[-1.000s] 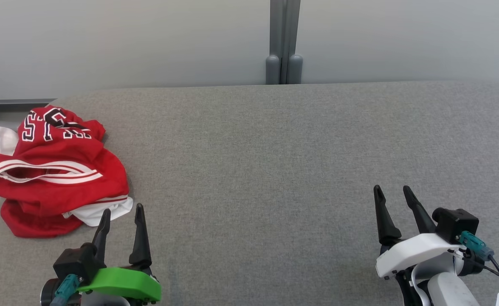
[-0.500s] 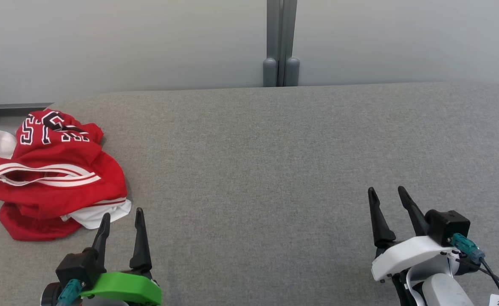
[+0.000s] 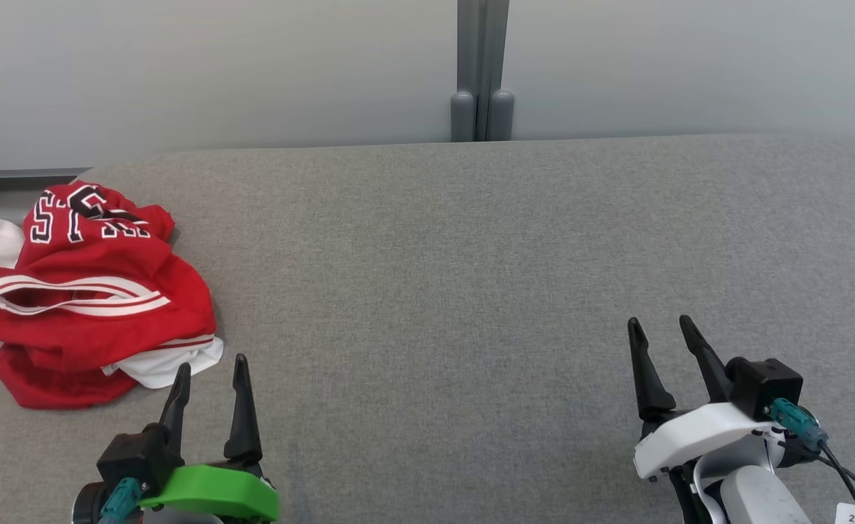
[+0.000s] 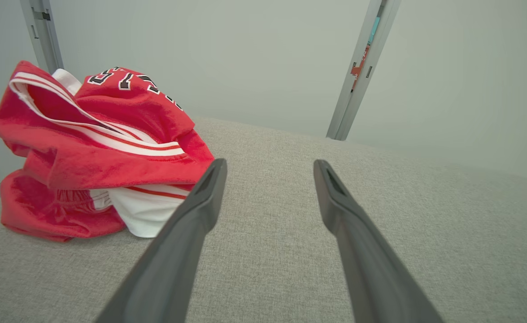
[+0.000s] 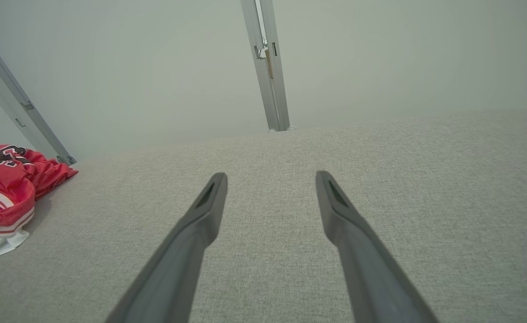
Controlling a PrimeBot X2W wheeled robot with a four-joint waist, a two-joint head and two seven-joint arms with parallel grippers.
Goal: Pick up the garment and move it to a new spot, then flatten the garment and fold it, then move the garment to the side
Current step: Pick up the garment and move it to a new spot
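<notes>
Red cloth with white trim, the garment point(image 3: 92, 291) lies crumpled at the left edge of our grey desk point(image 3: 434, 291), just ahead of our left tool point(image 3: 211, 364). That tool and our right tool point(image 3: 658, 321) stand wide open, empty. We should pinch a thick red fold, not the loose white hem, then lift clear. The heap's long axis seems to run away from us, lettering at the far end.

Crumpled red garment point(image 3: 85, 291) (white trim, black lettering) at table's left edge
</notes>
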